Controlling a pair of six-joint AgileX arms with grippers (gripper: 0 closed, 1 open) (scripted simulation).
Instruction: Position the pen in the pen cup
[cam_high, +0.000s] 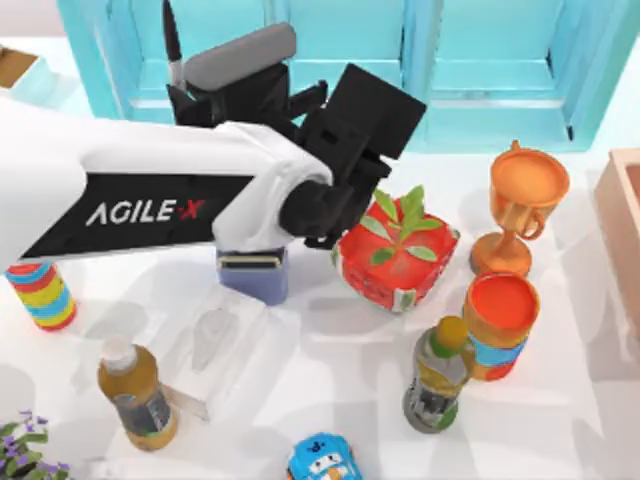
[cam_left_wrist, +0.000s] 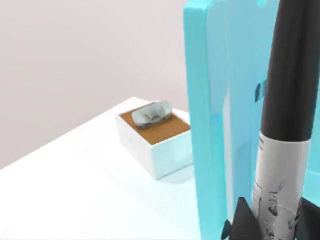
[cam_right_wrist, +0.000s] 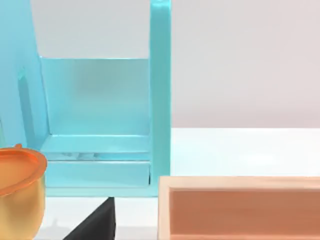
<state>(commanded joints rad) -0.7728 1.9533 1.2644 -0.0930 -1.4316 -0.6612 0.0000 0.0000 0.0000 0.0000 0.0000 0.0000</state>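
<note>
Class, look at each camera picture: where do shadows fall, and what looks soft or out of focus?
Top view: soft grey shadows spread on the white table beside the bottles and under the left arm. Left wrist view: the pen looms close with softened edges, and the white box casts a faint shadow. Right wrist view: even light, with the orange goblet blurred up close.

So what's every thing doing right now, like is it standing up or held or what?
pen: upright, held in the left claw, above the table
pen cup: upright on the table, partly under the left arm, no pen in it
trophy: upright
canister: upright
two bottles: upright, caps on
plant pot: upright
</note>
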